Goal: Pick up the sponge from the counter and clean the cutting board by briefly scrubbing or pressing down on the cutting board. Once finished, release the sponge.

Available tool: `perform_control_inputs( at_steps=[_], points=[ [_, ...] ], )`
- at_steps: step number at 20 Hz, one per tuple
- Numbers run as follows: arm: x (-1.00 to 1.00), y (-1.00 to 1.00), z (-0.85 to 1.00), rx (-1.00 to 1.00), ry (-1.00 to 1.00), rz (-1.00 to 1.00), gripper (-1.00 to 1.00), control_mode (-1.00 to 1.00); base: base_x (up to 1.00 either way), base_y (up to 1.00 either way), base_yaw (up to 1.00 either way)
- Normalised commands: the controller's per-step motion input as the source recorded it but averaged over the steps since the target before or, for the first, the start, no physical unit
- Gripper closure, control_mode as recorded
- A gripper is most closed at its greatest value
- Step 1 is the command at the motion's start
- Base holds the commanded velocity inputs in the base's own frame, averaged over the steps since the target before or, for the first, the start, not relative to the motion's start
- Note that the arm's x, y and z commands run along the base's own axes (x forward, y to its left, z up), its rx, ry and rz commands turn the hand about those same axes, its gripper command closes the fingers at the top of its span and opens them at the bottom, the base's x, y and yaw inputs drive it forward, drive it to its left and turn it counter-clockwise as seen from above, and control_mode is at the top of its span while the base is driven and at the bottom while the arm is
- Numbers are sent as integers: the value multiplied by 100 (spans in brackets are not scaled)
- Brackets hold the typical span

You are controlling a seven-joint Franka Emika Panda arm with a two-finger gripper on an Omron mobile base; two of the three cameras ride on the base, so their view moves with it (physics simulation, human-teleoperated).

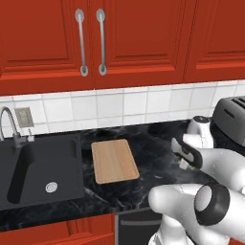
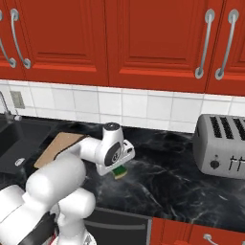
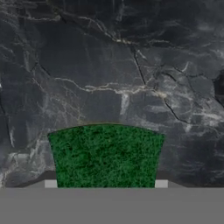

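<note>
While the white arm fills the lower part of the right base view, the end effector [image 2: 119,168] sits just below the centre of that frame, its jaws drawn in narrow on the sponge [image 2: 120,171], whose green top and yellow body peek out beneath the hand. From the hand view the sponge [image 3: 105,155] occupies the lower middle, green face up, with the fingertips [image 3: 50,184] pressed against either side and veined black bench [image 3: 109,65] spreading above it. Whether the sponge has lifted clear of the bench I cannot tell.

Farther off, the cutting board [image 1: 114,161] lies flat at centre-left of the left base view, its long axis running away from the bench's front edge, just beside the sink [image 1: 38,172]. In the right base view the board [image 2: 57,146] shows at left, partly behind the arm. Judging from both, the board lies well apart to the left of the end effector, so the coming move is a leftward carry across open bench. A toaster [image 2: 222,146] stands on the opposite side.
</note>
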Motion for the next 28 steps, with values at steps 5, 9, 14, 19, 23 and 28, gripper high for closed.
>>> perform_control_inputs(
  at_steps=[5, 9, 14, 19, 23, 28],
  points=[
    [4, 100, 16, 0, 4, 11, 100, -100, 0, 0, 0],
    [14, 100, 2, 0, 12, 17, 100, -100, 0, 0, 0],
    [17, 100, 0, 0, 12, 21, 100, -100, 0, 0, 0],
    [17, 97, 0, 0, 12, 23, 100, -100, 0, 0, 0],
    [8, 73, -7, 0, 12, 29, 100, -100, 0, 0, 0],
    [27, 47, -8, 0, 4, 24, 100, -100, 0, 0, 0]
  ],
)
